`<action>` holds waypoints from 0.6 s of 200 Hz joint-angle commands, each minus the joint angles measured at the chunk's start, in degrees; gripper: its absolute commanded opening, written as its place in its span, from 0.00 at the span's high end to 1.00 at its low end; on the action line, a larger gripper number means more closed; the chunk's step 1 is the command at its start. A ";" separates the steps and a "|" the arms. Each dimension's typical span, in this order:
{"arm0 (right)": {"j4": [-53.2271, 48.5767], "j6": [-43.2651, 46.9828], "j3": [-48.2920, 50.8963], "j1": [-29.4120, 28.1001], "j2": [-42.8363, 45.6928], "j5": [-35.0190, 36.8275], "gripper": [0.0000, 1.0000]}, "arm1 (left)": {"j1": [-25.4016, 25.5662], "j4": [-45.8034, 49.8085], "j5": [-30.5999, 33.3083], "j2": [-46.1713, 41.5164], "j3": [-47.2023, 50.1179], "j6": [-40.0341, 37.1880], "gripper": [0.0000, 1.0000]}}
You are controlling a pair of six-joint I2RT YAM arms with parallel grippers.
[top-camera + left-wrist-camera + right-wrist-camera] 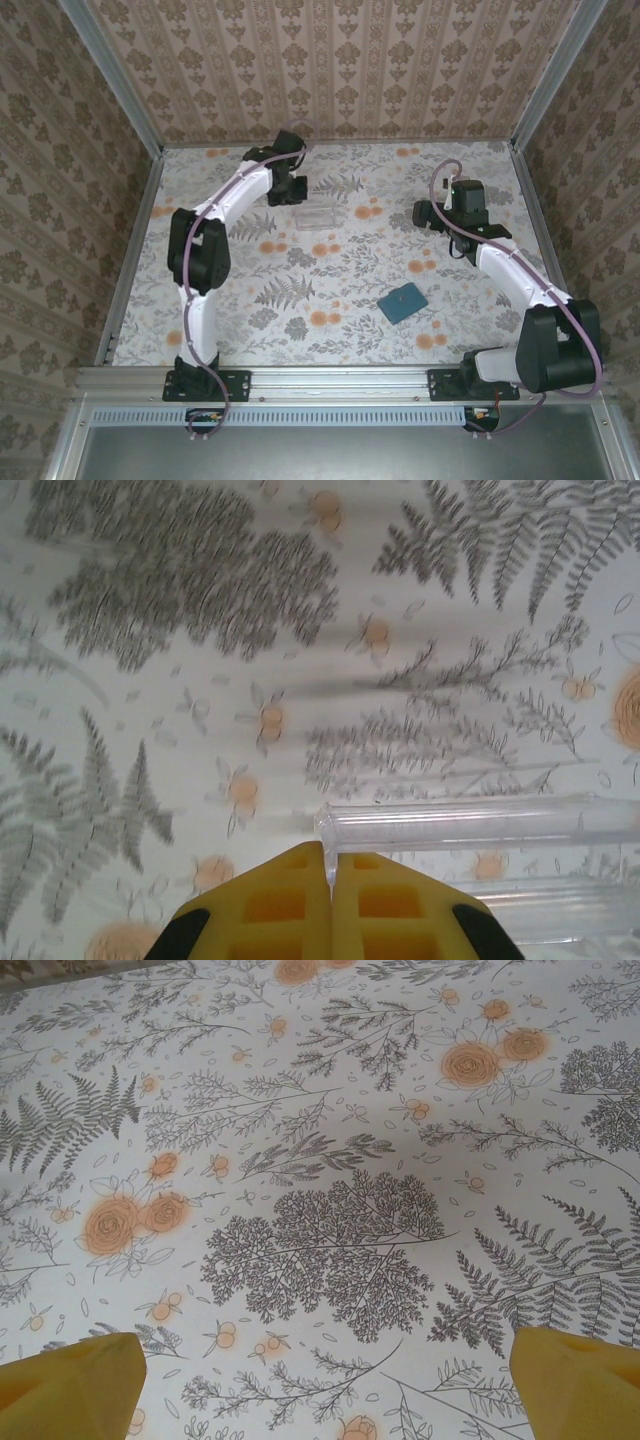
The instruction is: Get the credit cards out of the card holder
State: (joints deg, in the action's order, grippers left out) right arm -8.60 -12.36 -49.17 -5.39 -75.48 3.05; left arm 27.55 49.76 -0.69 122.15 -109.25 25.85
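Floral table (330, 285), left gripper (328, 854) perhaps pinching tray (470, 825)

Top external: high behind the arms (205, 260), looking down on the whole counter (350, 300).
Left wrist: close above counter, facing down past left gripper (329, 865).
Right wrist: low, oblique, past right gripper (330, 1370).
Shared: floral counter surface.

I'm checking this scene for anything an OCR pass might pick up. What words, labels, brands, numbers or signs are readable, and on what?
No text can be read in these pictures.
The card holder shows a plain teal face with no print visible.
The clear plastic tray looks unmarked.
The tablecloth carries only ferns and orange flowers.
Any markings on the arms would be too small to read.
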 commanded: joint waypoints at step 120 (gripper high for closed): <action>-11.10 -2.08 -1.79 -2.91 5.66 0.58 0.05 | 3.10 11.32 1.66 13.91 -16.25 -2.69 0.93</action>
State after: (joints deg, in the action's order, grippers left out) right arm -15.79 -12.88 -49.19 -7.62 -71.07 4.16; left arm 29.74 59.86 0.56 135.96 -125.03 23.07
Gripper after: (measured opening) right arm 0.955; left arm 0.059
